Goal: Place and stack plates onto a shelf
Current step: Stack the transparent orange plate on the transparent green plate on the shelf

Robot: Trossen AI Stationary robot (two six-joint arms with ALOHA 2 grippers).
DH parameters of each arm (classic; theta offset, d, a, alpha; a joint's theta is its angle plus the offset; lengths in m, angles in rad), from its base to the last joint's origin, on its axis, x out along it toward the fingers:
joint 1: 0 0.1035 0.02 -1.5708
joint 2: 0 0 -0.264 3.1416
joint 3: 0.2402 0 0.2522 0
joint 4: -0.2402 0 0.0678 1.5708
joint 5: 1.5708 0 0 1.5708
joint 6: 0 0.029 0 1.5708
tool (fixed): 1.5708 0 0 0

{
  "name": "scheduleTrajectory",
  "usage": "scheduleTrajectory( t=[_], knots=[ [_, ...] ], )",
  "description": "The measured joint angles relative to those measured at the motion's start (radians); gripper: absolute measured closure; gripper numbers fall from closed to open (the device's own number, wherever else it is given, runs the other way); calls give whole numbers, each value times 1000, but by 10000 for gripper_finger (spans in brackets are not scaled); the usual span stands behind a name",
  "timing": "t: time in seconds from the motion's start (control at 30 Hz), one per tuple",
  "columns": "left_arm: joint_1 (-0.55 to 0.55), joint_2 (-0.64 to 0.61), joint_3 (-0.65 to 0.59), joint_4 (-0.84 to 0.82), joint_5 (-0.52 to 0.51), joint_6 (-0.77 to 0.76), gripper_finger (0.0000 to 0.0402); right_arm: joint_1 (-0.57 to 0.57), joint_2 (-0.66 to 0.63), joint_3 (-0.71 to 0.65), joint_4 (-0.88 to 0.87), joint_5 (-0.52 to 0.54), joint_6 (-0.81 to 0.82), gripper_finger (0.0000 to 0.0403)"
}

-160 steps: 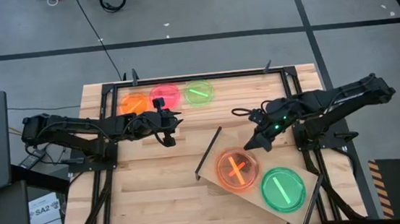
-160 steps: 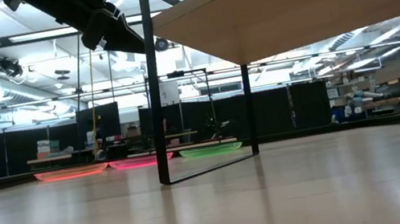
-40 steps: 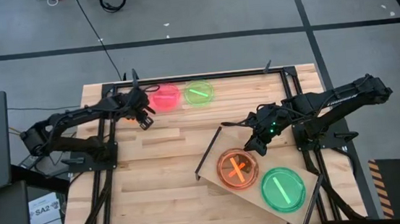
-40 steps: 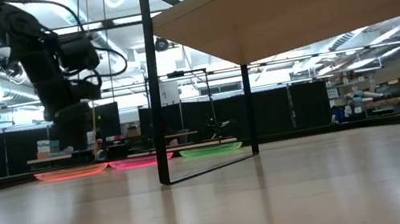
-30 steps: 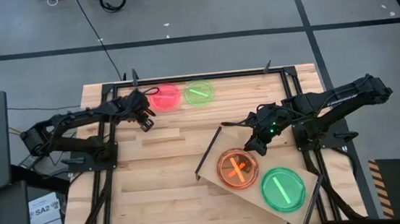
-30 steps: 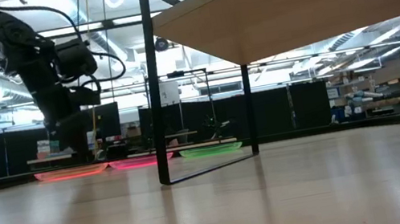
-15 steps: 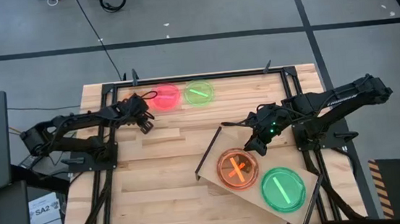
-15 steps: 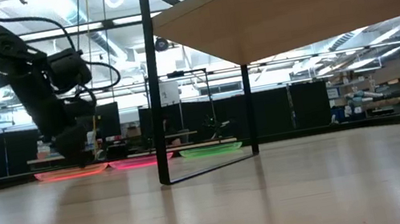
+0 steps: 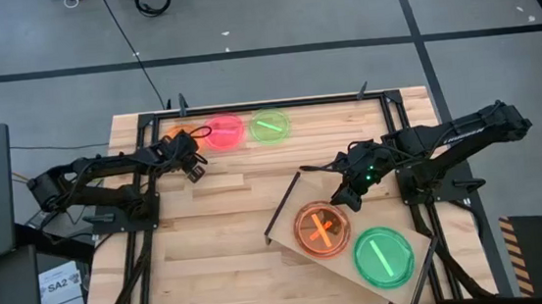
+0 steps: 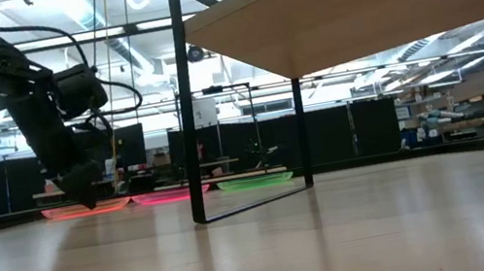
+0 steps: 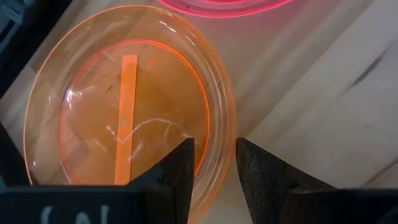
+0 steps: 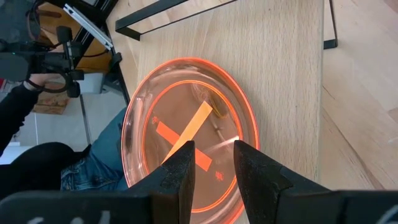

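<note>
An orange plate (image 9: 179, 135), a pink plate (image 9: 224, 131) and a green plate (image 9: 270, 125) lie flat in a row at the table's far edge. My left gripper (image 11: 214, 168) is open and low over the orange plate (image 11: 124, 112), one finger inside its rim and one outside. The shelf (image 9: 299, 194) stands at the near right on black legs. On it lie orange plates (image 9: 321, 229), stacked with streaks crossed, and a green plate (image 9: 384, 257). My right gripper (image 12: 213, 168) is open at the orange stack's (image 12: 186, 130) rim. My left gripper straddles the orange plate's rim (image 11: 219, 143) on the side toward the table's near edge, slanting down from the left; I cannot tell whether a finger touches it. My right gripper stands over the stacked orange plates' rim (image 12: 217, 202), and whether it touches cannot be told.
Black frame rails run along the table's left, right and far edges (image 9: 267, 103). The shelf's black leg (image 10: 186, 105) stands upright on the tabletop. Bare planks lie between the plate row and the shelf (image 9: 219, 235). A person sits beyond the table (image 12: 37, 155).
My left gripper has gone down toward the orange plate and a little toward the table's left edge, ending low at its rim. Less of the orange plate shows in the high view. The plates have not moved.
</note>
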Motion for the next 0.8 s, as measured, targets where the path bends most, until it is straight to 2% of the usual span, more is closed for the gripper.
scheduleTrajectory(
  t=[0.23,0.8],
  knots=[
    [7,0,0,-2,0,0,276,0,0,0,0,0,0,286],
    [130,0,0,-4,42,-10,276,0,0,0,0,0,0,286]
  ],
)
